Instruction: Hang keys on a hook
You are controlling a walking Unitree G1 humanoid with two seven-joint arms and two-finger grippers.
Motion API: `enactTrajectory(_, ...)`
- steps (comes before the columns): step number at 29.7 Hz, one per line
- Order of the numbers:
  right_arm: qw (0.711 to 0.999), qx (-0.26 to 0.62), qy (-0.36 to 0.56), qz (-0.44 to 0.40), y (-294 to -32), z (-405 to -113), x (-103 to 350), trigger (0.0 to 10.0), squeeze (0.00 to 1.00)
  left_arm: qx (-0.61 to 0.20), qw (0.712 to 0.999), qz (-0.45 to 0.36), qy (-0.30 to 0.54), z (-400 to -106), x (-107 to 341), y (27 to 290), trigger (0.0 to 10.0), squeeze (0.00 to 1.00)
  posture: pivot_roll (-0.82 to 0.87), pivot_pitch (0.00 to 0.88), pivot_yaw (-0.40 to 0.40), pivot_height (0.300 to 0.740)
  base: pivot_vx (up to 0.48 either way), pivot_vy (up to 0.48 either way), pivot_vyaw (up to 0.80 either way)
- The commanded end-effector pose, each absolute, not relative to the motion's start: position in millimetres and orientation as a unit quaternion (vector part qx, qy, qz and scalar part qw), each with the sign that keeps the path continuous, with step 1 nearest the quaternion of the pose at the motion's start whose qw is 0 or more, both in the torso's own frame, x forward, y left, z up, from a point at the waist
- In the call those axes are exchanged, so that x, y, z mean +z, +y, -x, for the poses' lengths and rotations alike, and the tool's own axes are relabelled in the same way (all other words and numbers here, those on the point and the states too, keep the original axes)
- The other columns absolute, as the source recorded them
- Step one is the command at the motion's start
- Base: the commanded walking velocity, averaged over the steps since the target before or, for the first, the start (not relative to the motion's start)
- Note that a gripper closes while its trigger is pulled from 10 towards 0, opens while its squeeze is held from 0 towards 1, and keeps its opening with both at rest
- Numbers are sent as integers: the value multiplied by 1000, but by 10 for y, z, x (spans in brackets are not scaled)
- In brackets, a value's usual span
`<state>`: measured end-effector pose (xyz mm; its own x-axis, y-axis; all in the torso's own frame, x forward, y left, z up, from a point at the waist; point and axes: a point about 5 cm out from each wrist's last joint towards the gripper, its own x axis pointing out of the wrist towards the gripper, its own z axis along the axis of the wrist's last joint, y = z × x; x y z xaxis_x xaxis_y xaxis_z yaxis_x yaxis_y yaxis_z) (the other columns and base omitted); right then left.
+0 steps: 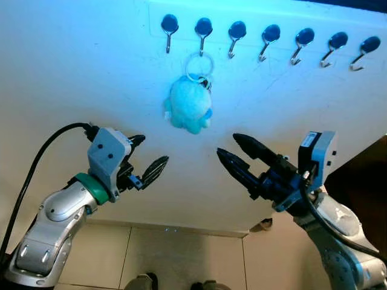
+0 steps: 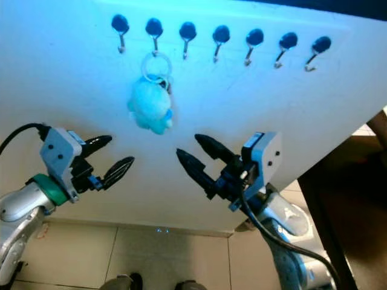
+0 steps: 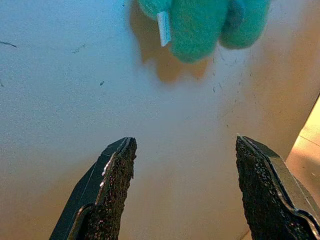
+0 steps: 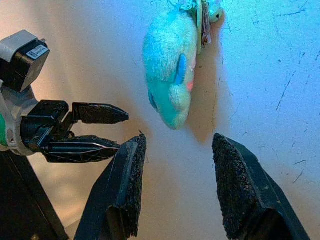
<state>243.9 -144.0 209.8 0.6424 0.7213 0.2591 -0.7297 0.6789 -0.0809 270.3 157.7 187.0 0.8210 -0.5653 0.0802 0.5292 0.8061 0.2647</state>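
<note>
While hung, keys (image 1: 189,104) sit above, btwn both fingers.

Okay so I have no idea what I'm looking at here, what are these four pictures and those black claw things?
This is a humanoid robot facing a white wall panel. Two pictures come from the camera eyes in its head; the other two come from cameras on its wrists, looking along the fingers. The black claws are its grippers: the left gripper and the right gripper, both open and holding nothing. Along the top of the panel runs a row of hooks. From the second hook from the left hangs a ring with a fluffy turquoise toy keychain, already in place.
</note>
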Motion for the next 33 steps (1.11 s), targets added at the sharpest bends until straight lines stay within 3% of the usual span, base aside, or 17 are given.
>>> enactTrajectory(1,908,398,-132,-16,-1438,-2445,2071,10000,0,-289,947,-118,-74,-2707,1839,1576,10000,0,-55,27,42,740,0,0,0)
enactTrajectory(6,908,397,-135,-19,-1426,-2456,2058,10000,0,-294,946,-116,-78,-2710,1870,1581,10000,0,-40,26,43,740,-126,0,0)
enactTrajectory(33,891,450,-56,6,-1451,-2375,1765,10000,0,-336,928,-129,-94,-2592,1976,1555,10000,0,-26,31,38,740,-415,0,0)
